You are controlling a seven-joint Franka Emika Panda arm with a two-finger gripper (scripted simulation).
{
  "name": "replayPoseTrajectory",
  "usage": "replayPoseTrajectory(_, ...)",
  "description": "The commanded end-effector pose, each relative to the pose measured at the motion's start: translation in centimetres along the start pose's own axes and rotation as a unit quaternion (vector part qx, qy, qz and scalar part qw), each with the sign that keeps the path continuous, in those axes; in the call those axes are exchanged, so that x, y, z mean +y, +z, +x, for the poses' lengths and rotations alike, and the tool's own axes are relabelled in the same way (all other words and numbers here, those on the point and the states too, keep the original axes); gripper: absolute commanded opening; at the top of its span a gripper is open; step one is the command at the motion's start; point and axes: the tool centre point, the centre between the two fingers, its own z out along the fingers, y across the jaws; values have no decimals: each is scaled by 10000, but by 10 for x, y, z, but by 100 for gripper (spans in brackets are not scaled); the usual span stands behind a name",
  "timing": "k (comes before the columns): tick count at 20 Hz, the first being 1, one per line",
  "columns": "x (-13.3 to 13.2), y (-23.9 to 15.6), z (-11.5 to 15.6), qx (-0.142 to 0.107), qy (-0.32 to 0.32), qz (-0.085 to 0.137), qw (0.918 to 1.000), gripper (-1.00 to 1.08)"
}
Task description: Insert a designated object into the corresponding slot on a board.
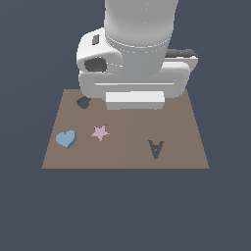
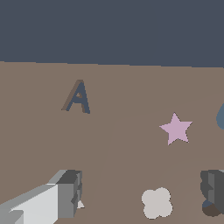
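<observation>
The light blue heart block [image 1: 65, 138] lies on the brown board [image 1: 181, 132] near the exterior view's left edge; only its edge shows in the wrist view [image 2: 220, 117]. The dark heart slot [image 1: 83, 103] sits at the board's far left, partly hidden by the arm. In the wrist view it peeks out by one finger [image 2: 211, 209]. My gripper [image 2: 141, 192] is open and empty, its fingers [image 2: 70, 192] wide apart above the board's far part. The arm body [image 1: 135, 59] hides the fingers in the exterior view.
A pink star [image 1: 100, 132] lies just to the right of the blue heart in the exterior view and also shows in the wrist view [image 2: 176, 128]. A beige flower shape [image 2: 157, 203] lies between the fingers. The dark letter-A cutout [image 1: 156, 148] is on the board's right half.
</observation>
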Motion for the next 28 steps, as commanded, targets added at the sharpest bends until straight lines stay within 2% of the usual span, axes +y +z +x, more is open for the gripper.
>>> replayPoseTrajectory(1, 16, 9, 7, -12, 229, -2, 9997, 100)
replayPoseTrajectory(7, 73, 41, 27, -45, 1049, 4, 9945, 100)
replayPoseTrajectory(12, 129, 71, 37, -77, 1817, 17, 9833, 100)
replayPoseTrajectory(17, 171, 92, 39, -101, 2381, 31, 9712, 100)
replayPoseTrajectory(23, 198, 106, 37, -118, 2746, 43, 9615, 100)
replayPoseTrajectory(28, 199, 107, 36, -120, 2763, 45, 9610, 100)
